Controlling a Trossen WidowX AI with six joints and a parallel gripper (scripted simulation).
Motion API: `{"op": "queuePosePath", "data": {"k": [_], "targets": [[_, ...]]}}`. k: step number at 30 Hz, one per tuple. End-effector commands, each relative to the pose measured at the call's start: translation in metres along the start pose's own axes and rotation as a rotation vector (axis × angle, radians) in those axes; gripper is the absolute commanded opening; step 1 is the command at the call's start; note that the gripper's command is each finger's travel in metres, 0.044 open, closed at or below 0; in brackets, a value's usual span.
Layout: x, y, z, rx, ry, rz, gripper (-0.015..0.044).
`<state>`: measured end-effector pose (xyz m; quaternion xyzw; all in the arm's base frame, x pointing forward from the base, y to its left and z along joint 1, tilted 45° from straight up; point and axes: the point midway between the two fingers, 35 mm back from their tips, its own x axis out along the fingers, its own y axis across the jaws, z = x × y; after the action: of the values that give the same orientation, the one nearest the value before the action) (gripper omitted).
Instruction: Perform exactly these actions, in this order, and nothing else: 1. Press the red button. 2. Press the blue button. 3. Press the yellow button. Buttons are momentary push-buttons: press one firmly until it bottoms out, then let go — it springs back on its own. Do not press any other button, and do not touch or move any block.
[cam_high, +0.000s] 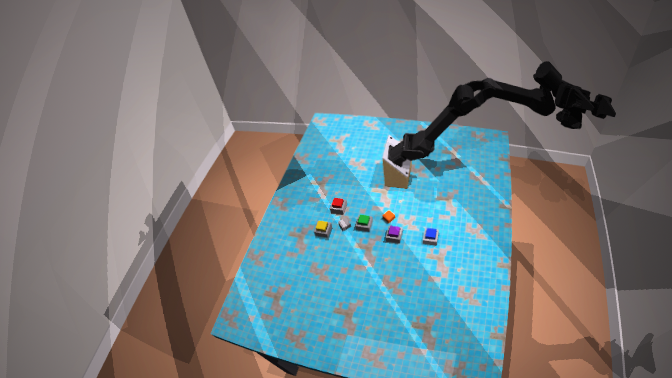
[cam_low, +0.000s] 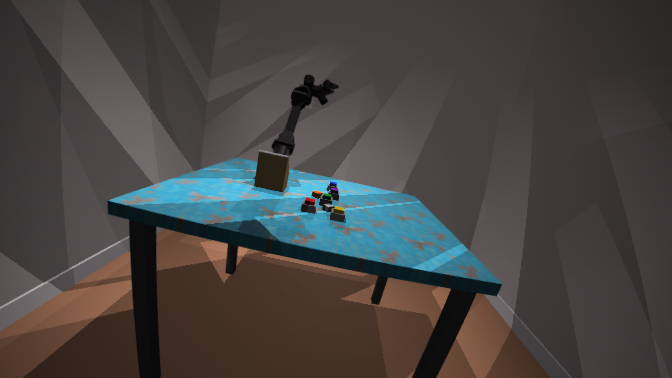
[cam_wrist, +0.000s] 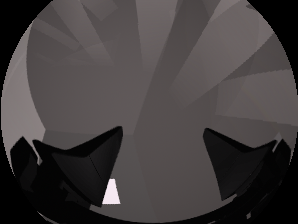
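The red button (cam_high: 338, 203) (cam_low: 309, 201), the blue button (cam_high: 430, 233) (cam_low: 333, 184) and the yellow button (cam_high: 322, 226) (cam_low: 339, 210) sit on grey bases near the middle of the blue tiled table (cam_high: 380, 310) (cam_low: 200, 210). My gripper (cam_high: 605, 106) (cam_low: 330, 87) (cam_wrist: 165, 132) is open and empty. It is raised high above and beyond the table's back right, far from all buttons. The wrist view shows only the two fingers against the grey wall.
A green button (cam_high: 363, 220) (cam_low: 326, 196) and a purple button (cam_high: 394, 231) (cam_low: 334, 191) stand among the others. A small grey block (cam_high: 344, 223) (cam_low: 327, 206) lies between yellow and green; an orange block (cam_high: 388, 216) (cam_low: 317, 193) lies behind purple. The arm's tan base (cam_high: 396, 175) (cam_low: 272, 172) stands at the back.
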<state>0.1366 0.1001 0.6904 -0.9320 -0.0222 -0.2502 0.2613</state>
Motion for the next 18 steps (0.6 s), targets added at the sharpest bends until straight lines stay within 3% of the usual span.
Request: {"op": "queuePosePath", "data": {"k": [1, 9, 18], "targets": [[0.0, 0.0, 0.001, -0.014, 0.002, 0.003, 0.04], [0.027, -0.037, 0.064, -0.695, 0.094, 0.017, 0.04], [0.082, -0.045, 0.175, -1.531, 0.092, -0.024, 0.04]]}}
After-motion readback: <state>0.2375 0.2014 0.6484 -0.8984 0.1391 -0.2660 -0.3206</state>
